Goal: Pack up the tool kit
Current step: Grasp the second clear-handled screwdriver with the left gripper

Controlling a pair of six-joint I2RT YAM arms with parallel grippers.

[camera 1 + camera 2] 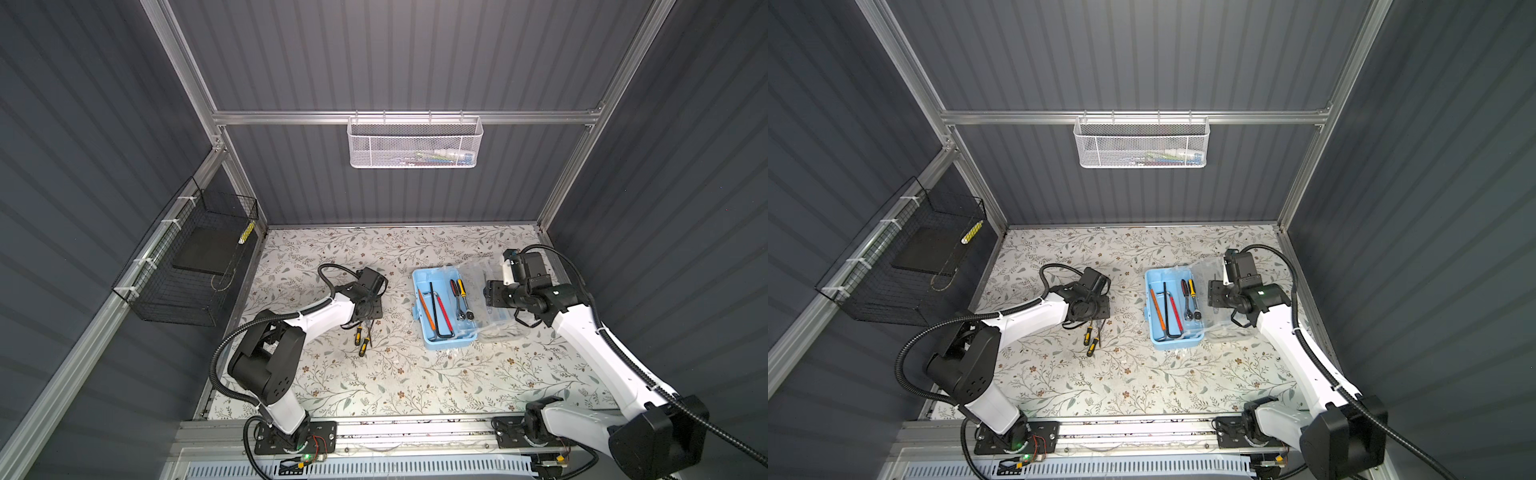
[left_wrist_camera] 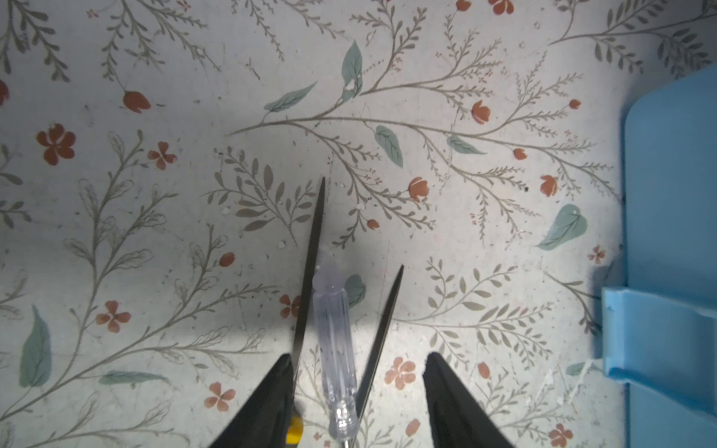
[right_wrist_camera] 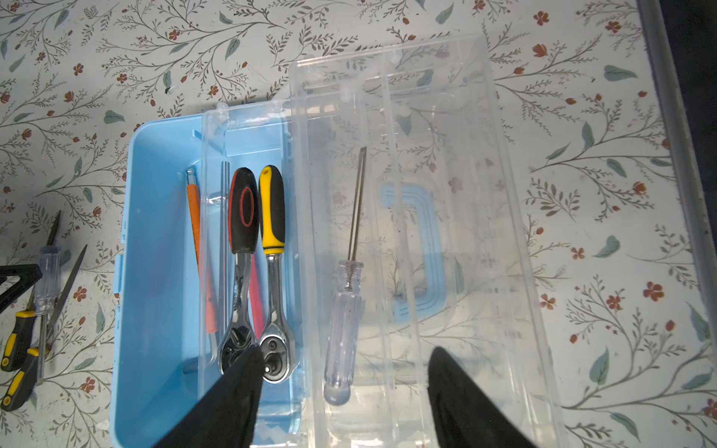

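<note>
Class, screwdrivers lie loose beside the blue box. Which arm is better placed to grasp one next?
Left. The left gripper straddles the loose clear-handled screwdriver, jaws open; the right gripper hangs over the clear lid beyond the blue box.

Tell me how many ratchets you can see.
2, side by side in the blue box: the red-handled ratchet and the yellow-handled ratchet. Others may hide beneath them.

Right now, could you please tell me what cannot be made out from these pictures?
Contents of the white mesh basket: too small, veiled by mesh, both top views.
The left gripper: hidden beneath its wrist in both top views.
Tip of the clear-handled screwdriver: cut off by the left wrist view's bottom edge.
The yellow-black screwdrivers' handles: left wrist view shows only a yellow sliver behind a finger.
</note>
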